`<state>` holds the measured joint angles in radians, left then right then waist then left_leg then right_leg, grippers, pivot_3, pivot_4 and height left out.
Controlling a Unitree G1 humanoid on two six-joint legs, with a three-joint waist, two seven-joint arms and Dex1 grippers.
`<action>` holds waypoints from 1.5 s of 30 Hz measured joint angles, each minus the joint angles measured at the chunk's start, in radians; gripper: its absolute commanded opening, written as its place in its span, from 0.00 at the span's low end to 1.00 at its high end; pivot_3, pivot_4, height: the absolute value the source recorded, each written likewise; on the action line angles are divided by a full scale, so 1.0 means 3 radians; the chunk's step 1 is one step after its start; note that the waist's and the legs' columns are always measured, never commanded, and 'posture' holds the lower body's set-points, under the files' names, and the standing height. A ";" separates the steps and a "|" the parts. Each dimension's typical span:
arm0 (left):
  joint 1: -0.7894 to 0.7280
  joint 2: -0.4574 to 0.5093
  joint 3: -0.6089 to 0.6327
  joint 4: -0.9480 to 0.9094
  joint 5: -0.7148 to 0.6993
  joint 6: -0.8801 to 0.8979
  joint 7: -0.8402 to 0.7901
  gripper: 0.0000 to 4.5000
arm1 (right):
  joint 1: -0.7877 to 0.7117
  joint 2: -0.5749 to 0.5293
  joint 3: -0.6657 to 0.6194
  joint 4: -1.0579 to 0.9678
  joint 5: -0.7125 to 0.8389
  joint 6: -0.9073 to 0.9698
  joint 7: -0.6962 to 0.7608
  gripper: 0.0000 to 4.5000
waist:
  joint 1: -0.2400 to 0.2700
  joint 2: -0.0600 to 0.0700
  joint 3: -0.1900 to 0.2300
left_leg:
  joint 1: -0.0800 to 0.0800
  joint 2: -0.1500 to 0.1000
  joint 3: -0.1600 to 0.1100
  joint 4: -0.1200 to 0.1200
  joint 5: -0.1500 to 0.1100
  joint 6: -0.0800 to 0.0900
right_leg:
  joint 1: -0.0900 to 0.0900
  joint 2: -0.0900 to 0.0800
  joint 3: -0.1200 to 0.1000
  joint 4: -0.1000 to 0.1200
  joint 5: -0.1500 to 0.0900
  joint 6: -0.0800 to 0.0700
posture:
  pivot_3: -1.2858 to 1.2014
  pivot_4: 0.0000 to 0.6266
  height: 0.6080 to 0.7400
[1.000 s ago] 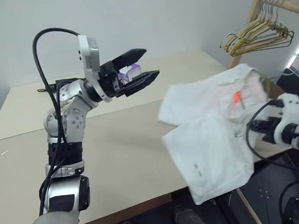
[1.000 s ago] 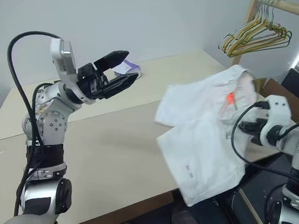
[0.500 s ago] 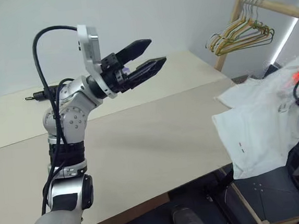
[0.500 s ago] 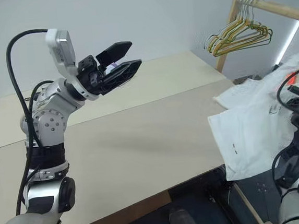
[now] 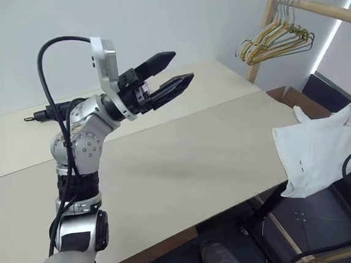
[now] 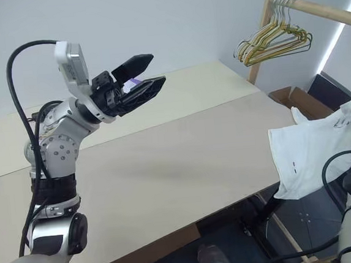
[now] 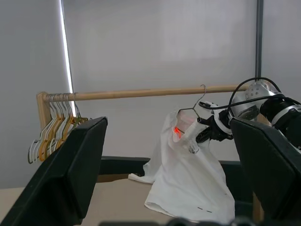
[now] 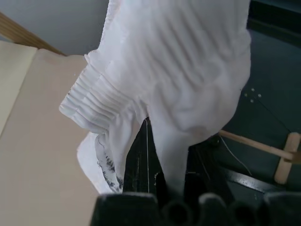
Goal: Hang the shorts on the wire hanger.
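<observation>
White cloth shorts hanging lengthwise downward, right of frame, right gripper clamped on them with thin wire hanger; left gripper spread apart, empty.

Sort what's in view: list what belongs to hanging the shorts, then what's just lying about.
Belongs to the job:
- the shorts, hanging off the table's edge, held by the right gripper
- the wire hanger, threaded into the shorts near the wooden rail

Just about:
- bunched yellow and green hangers on the rail
- left gripper, jaws open, holding nothing
- the table
</observation>
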<state>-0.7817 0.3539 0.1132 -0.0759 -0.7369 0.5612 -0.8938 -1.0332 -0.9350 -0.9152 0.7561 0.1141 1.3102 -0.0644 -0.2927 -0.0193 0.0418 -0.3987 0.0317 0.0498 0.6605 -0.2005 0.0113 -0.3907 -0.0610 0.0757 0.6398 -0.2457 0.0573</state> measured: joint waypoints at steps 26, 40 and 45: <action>0.0061 0.0048 -0.0044 -0.0073 0.0036 -0.0125 0.0017 1.00 | 0.1517 0.0892 0.0849 -0.2517 -0.0197 -0.1675 -0.0288 0.99 | -0.0007 -0.0003 0.0003 | 0.0028 0.0000 0.0005 -0.0009 -0.0002 0.0001 | 0.0009 0.0004 0.0039 -0.0002 0.0004 0.0013 | 0.43 0.00 1.00; 0.0123 0.0175 -0.0045 -0.0185 0.0037 -0.0125 -0.0014 1.00 | 0.1612 0.1068 0.0802 -0.2556 -0.0159 -0.1626 -0.0384 0.99 | 0.0008 -0.0007 0.0005 | 0.0028 -0.0001 0.0007 -0.0009 -0.0003 0.0002 | 0.0009 0.0003 0.0044 -0.0003 -0.0001 0.0005 | 0.43 0.00 1.00; 0.0157 0.0219 -0.0058 -0.0213 0.0038 -0.0127 -0.0097 1.00 | 0.1779 0.1076 0.0783 -0.2603 -0.0129 -0.1271 -0.0331 0.99 | 0.0009 -0.0009 0.0007 | 0.0028 -0.0001 0.0007 -0.0010 -0.0003 0.0002 | 0.0009 0.0003 0.0044 -0.0005 -0.0003 0.0002 | 0.43 0.00 1.00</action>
<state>-0.7346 0.4197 0.0958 -0.1397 -0.7256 0.5230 -0.9227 -0.4994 -0.6122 -0.6801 -0.0249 0.0755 0.9289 -0.1638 -0.2900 -0.0219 0.0438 -0.3904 0.0314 0.0519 0.6576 -0.2014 0.0119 -0.3879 -0.0601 0.0890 0.6384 -0.2465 0.0580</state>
